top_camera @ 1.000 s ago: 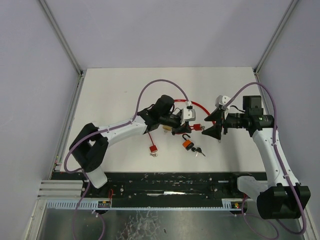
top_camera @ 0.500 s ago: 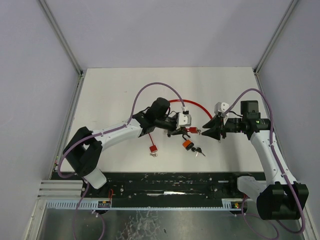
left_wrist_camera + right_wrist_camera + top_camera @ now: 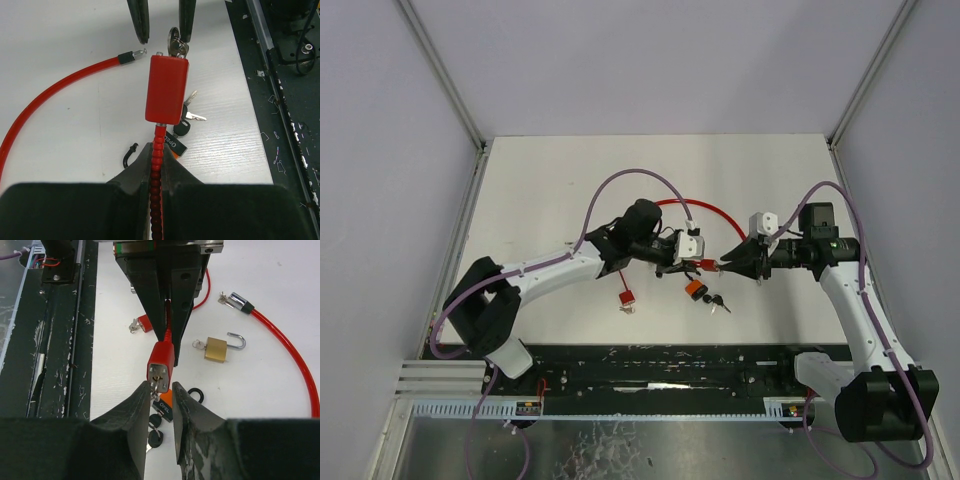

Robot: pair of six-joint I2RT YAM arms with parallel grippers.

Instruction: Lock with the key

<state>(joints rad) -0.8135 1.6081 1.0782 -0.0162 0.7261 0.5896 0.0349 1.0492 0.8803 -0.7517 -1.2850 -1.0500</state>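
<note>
Left gripper (image 3: 158, 156): clamped on red ribbed cable (image 3: 156, 140), presenting red block lock (image 3: 167, 89).
Right gripper (image 3: 161, 386): apart around silver key (image 3: 175, 46), possibly touching.

Right gripper (image 3: 724, 263): shifted toward 9 o'clock in the top view, its fingers (image 3: 139, 20) now flanking the key (image 3: 176, 46) at the end of the red lock body (image 3: 167, 89), formerly apart from it. Left gripper (image 3: 690, 262): drifted slightly toward 6 o'clock, lock carried along. Red cable (image 3: 705, 208): longer arc now exposed at its 12 o'clock.

White table (image 3: 540, 200) enclosed by pale lavender walls (image 3: 650, 60), black rail (image 3: 660, 366) along its near edge
</note>
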